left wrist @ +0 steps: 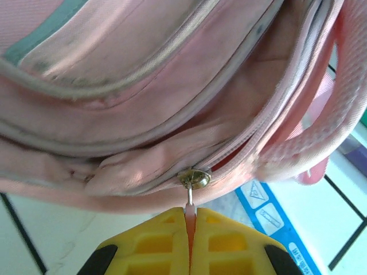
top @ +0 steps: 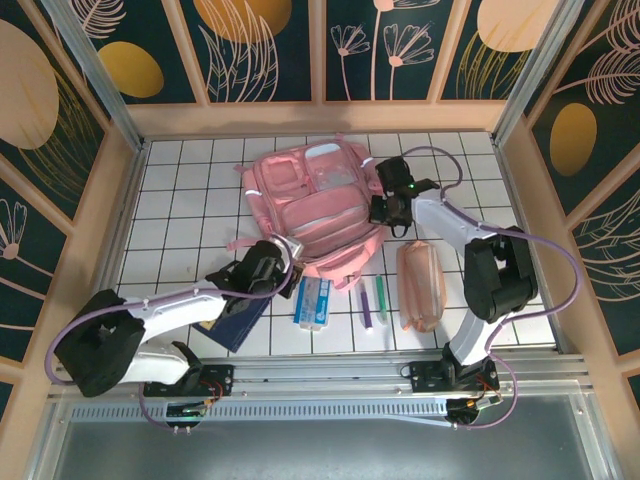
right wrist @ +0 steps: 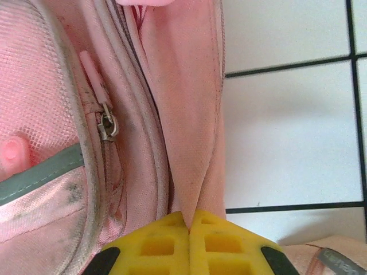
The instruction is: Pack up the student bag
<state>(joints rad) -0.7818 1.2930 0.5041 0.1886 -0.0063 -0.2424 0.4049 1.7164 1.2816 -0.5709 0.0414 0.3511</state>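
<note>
The student bag (top: 315,205) is lying flat near the middle of the white tiled table (top: 190,200), with its front pockets facing up. Through the left wrist camera I am seeing the left tool (left wrist: 190,222) closed tight on the thin tab of a zipper pull (left wrist: 194,179). The metal slider is sitting just above the yellow fingers (left wrist: 155,243). In the top view this tool is at the near left corner of the bag. The right tool (right wrist: 189,222) is at the right edge of the bag, and its fingers are pinching a fold of pink fabric (right wrist: 189,143) with no gap between them. Near the bag's close edge a blue and white box (top: 313,302), a purple pen (top: 366,305) and a green pen (top: 381,297) are lying side by side. A peach pencil pouch (top: 421,285) is lying to their right. A dark blue booklet (top: 238,325) is partly hiding under the left arm.
</note>
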